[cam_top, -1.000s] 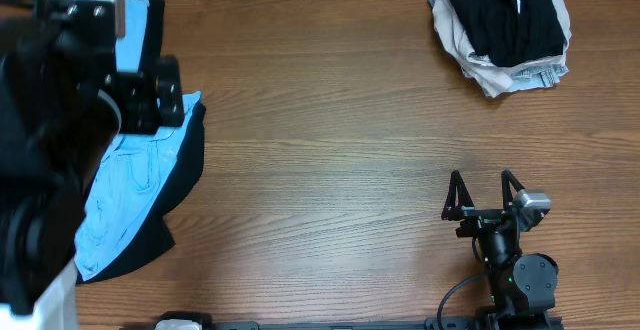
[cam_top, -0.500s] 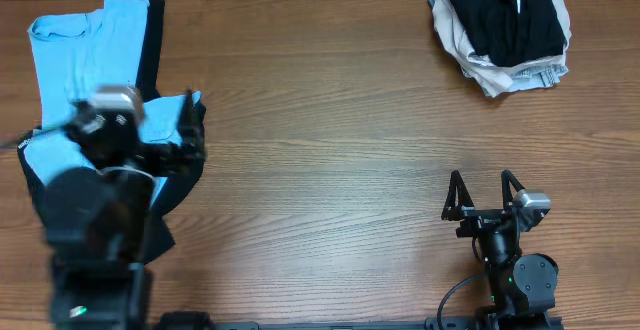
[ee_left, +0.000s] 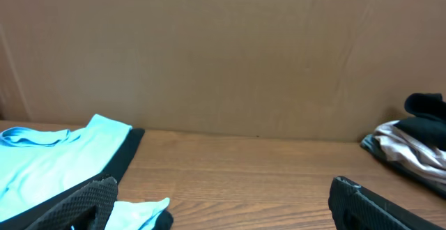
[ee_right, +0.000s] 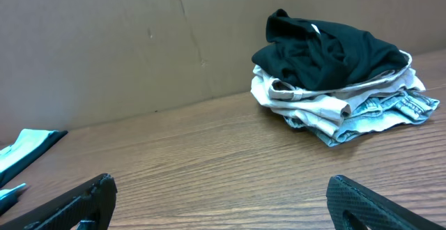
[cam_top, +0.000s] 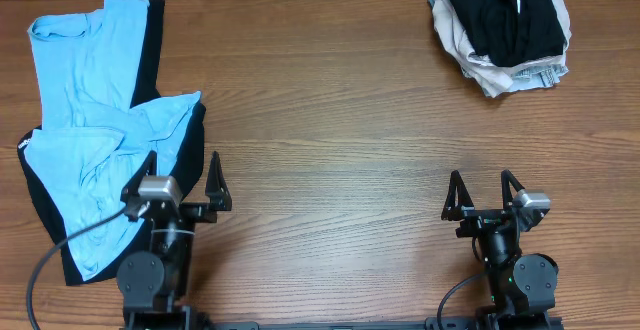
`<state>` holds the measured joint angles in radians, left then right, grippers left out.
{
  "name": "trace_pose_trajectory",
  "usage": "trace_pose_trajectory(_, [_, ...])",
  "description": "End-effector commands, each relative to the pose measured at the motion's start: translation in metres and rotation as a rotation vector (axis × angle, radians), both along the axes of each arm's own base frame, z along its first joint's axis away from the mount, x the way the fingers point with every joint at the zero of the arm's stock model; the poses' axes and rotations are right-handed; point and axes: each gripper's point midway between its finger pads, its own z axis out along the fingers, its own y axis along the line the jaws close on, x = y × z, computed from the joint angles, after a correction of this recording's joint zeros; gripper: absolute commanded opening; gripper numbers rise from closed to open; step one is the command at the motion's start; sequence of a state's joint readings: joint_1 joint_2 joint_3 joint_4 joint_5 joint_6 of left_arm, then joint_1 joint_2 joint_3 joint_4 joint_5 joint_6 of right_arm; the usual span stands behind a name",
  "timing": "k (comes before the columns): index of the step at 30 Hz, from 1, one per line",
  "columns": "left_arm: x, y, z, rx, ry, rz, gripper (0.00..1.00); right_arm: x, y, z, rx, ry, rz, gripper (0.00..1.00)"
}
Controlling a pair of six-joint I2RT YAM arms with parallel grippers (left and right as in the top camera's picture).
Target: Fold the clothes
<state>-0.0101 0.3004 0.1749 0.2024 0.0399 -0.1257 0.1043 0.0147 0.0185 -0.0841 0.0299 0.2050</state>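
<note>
Folding barely begun: light-blue/black clothes (cam_top: 95, 120) lie rumpled at table (cam_top: 330, 120) left, mixed heap (cam_top: 505, 30) (beige, black) sits far-right corner, loosely folded. L gripper (cam_top: 182, 175) & R gripper (cam_top: 483, 185) both spread, holding nothing.

Count: 2 tools, left tool (cam_top: 183, 160) and right tool (cam_top: 481, 178); 2 clothes heaps, light-blue-on-black heap (cam_top: 100, 120), black-on-beige heap (cam_top: 505, 25); 1 desk (cam_top: 330, 120).

Even, diffuse light from above brightens the brown wood-grain desk (cam_top: 330, 120), leaving thin soft shadows under the black-and-beige cloth heap (cam_top: 505, 30) at its far corner. The wood grain reads sharp overhead.
</note>
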Motion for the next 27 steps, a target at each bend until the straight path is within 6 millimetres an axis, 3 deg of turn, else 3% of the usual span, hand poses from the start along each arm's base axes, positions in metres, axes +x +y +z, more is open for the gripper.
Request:
trace_pose_trajectory(1, [-0.008, 0.010, -0.009, -0.018, -0.032, 0.049, 1.00, 0.000, -0.002, -0.001, 0.002, -0.005, -0.008, 1.00])
trace_pose_trajectory(8, [-0.013, 0.014, -0.036, -0.036, -0.033, 0.067, 1.00, 0.000, -0.002, -0.001, 0.002, -0.005, -0.008, 1.00])
trace_pose_trajectory(15, [-0.017, 0.024, -0.063, -0.050, 0.068, 0.109, 1.00, 0.000, -0.002, -0.001, 0.002, -0.005, -0.008, 1.00])
trace_pose_trajectory(18, [-0.018, 0.025, -0.085, -0.051, 0.158, 0.115, 1.00, 0.000, -0.002, -0.001, 0.002, -0.005, -0.008, 1.00])
trace_pose_trajectory(27, [-0.018, 0.026, -0.083, -0.040, 0.153, 0.115, 1.00, 0.000, -0.002, -0.001, 0.002, -0.005, -0.008, 1.00])
